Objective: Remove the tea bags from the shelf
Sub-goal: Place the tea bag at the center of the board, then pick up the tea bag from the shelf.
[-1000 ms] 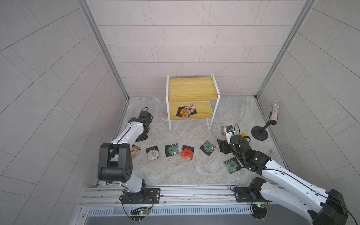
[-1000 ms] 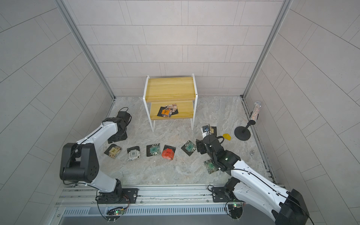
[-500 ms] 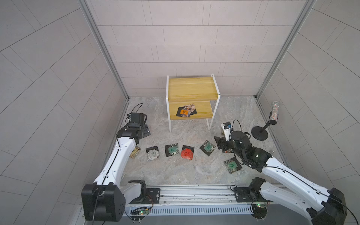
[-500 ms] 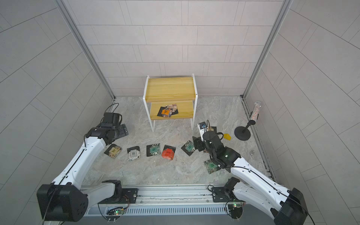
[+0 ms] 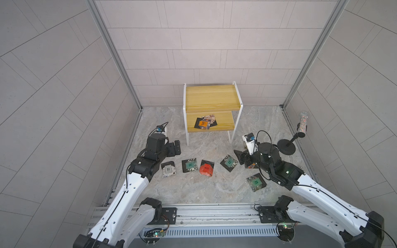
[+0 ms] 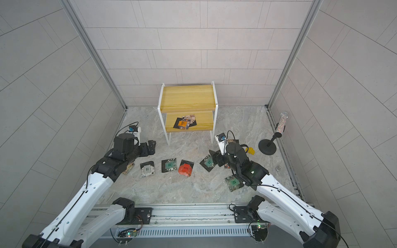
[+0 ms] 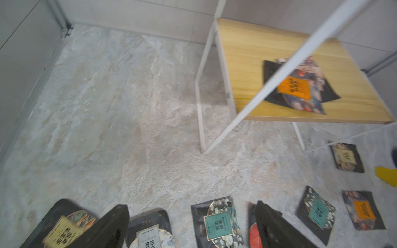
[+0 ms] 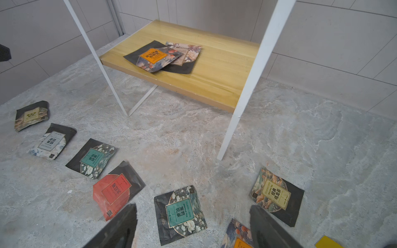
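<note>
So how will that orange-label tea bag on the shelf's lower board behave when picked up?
Probably light and thin: the orange-label tea bag lies nearly flat. Likely somewhat floppy, as the white-label tea bag on the floor looks crumpled. It overlaps another tea bag on the shelf, so a push may drag that one along.

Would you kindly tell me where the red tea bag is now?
In both top views the red tea bag lies on the floor before the shelf, between two teal-labelled tea bags.
</note>
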